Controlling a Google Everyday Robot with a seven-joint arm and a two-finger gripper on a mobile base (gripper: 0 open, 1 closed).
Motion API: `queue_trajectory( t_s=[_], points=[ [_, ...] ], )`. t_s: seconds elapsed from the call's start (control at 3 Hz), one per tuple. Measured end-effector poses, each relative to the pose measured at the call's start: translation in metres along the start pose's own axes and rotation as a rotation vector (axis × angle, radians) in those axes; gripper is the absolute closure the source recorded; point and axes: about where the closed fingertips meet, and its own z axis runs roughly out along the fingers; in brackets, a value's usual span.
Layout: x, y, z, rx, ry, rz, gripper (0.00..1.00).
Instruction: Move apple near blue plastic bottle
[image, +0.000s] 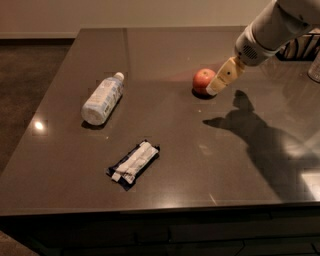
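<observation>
A small red-orange apple (202, 80) sits on the dark table (170, 150), right of centre towards the back. The blue plastic bottle (103, 98), clear with a white cap and pale label, lies on its side at the left, well apart from the apple. My gripper (220, 81) reaches down from the upper right on a white arm; its cream-coloured tip is at the apple's right side, partly in front of it.
A flat dark-blue and white snack packet (133, 162) lies in front of the bottle, near the table's front. Dark wire objects (300, 47) and a pale item (315, 67) stand at the far right edge. The arm's shadow falls across the right side.
</observation>
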Motion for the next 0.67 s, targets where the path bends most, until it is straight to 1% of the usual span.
queue_trajectory(
  t_s=[0.33, 0.67],
  points=[
    [0.000, -0.018, 0.018, 0.005, -0.025, 0.080, 0.00],
    [0.003, -0.030, 0.034, 0.000, -0.036, 0.140, 0.00]
  ],
)
